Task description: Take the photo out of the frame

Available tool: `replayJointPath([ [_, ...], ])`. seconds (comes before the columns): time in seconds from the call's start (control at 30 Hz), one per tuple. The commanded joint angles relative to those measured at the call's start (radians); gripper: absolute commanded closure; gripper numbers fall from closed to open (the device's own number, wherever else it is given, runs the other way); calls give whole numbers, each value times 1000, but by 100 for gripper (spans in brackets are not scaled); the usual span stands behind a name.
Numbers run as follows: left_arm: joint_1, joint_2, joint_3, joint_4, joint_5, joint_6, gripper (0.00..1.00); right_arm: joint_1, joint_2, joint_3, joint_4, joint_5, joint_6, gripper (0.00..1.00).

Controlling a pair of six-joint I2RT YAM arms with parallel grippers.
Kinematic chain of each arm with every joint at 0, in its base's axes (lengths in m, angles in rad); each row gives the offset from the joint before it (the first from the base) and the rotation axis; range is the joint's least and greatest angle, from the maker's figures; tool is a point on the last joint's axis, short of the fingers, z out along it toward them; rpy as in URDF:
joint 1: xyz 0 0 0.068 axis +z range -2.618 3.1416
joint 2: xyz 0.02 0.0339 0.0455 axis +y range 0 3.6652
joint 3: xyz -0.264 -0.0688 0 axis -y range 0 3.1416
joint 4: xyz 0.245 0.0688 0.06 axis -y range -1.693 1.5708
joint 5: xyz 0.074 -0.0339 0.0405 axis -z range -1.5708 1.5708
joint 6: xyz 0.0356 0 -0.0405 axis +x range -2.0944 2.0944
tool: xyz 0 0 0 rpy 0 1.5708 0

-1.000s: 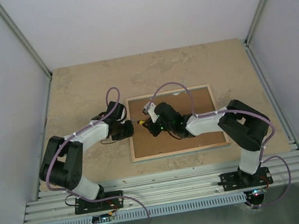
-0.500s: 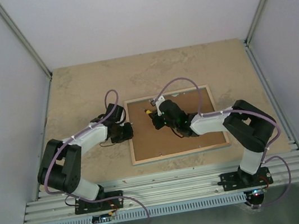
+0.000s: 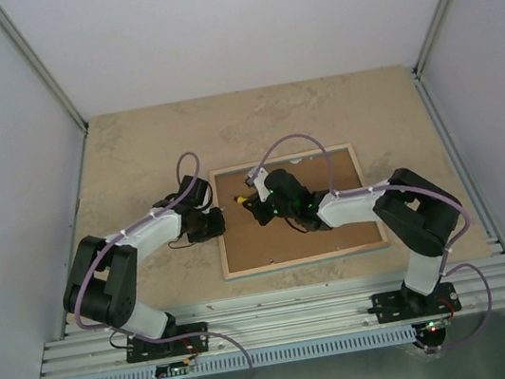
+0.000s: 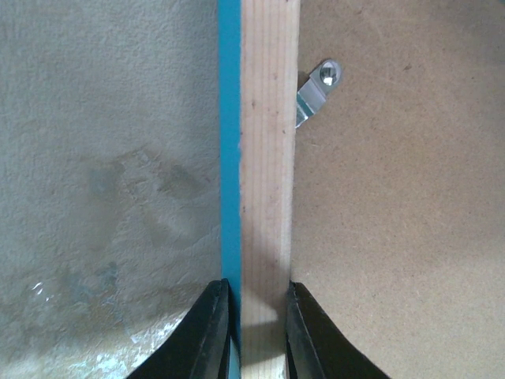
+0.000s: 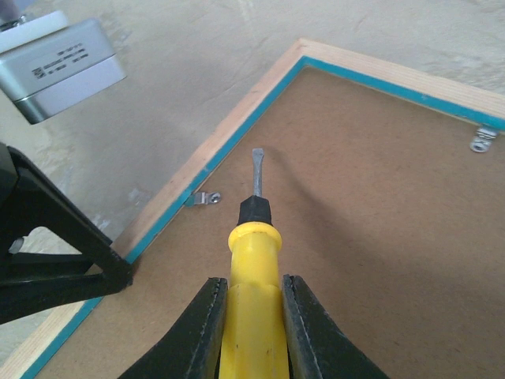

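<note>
While the left end effector [image 4: 255, 294] clamps the frame [image 4: 268, 158] at its edge, the right end effector [image 5: 252, 284] grips a screwdriver [image 5: 252, 237] over its back.

The frame [image 3: 281, 247] is seen laid flat and face down on the tabletop [image 3: 131, 151], its brown backing board [image 5: 355, 197] turned upward and bordered by pale wood and a thin turquoise rim. Small metal clips [image 4: 319, 91] are fixed along the board's edge.
</note>
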Motion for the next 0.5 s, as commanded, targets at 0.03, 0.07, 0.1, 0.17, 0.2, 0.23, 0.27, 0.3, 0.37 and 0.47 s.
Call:
replayJointPath([
  [0.03,-4,-23,-12,6,72,-28,88,18,49,62,-36,-56,-38,100],
  [0.07,-4,-23,-12,7,72,-27,88,18,53,67,-44,-56,-40,100],
  [0.1,-4,-24,-12,8,71,-28,88,22,57,71,-52,-56,-44,100],
  [0.17,-4,-24,-12,8,71,-29,88,25,65,85,-77,-57,-51,100],
  [0.2,-4,-23,-11,8,71,-28,88,28,69,90,-84,-59,-55,100],
  [0.23,-4,-22,-11,9,72,-29,88,29,72,94,-92,-64,-59,99],
  [0.27,-4,-22,-11,9,72,-28,88,29,76,98,-101,-71,-63,100],
  [0.3,-4,-22,-11,9,71,-27,88,30,79,103,-112,-74,-66,100],
  [0.37,-4,-23,-11,8,71,-28,88,31,81,110,-132,-82,-76,100],
  [0.47,-4,-25,-11,6,67,-28,88,34,72,109,-158,-94,-94,100],
])
